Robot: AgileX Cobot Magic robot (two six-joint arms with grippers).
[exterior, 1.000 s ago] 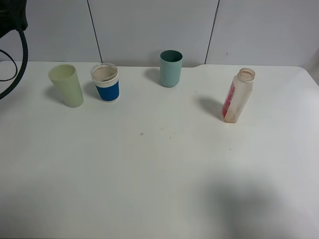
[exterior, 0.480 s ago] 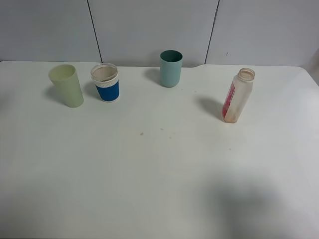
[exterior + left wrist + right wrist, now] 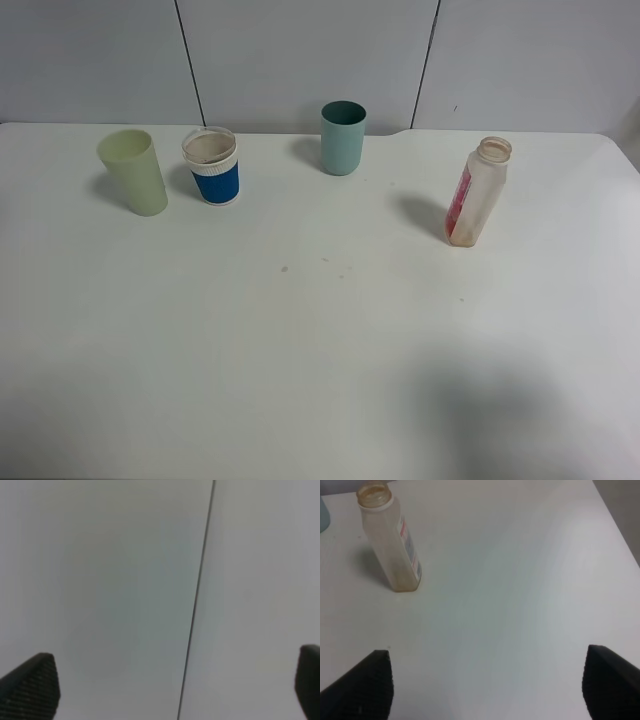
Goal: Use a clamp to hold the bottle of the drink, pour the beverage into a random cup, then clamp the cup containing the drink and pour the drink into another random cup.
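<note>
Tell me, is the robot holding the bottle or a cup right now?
No, nothing is held. Both grippers, left and right, are open with nothing between them. The bottle stands alone on the table.

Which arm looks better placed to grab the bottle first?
Probably the right. Its wrist camera shows the bottle standing just ahead of its open gripper, and the bottle sits on the table's right side. The left gripper, also open, faces only a blank wall.

The high camera looks down and forward over the white table (image 3: 300,340) from its near edge, toward the grey wall panels (image 3: 300,50). The left wrist camera faces a panel seam (image 3: 197,600) closely. The right wrist camera looks down at the table's right part, sharing the bottle (image 3: 390,540) with the high view.
</note>
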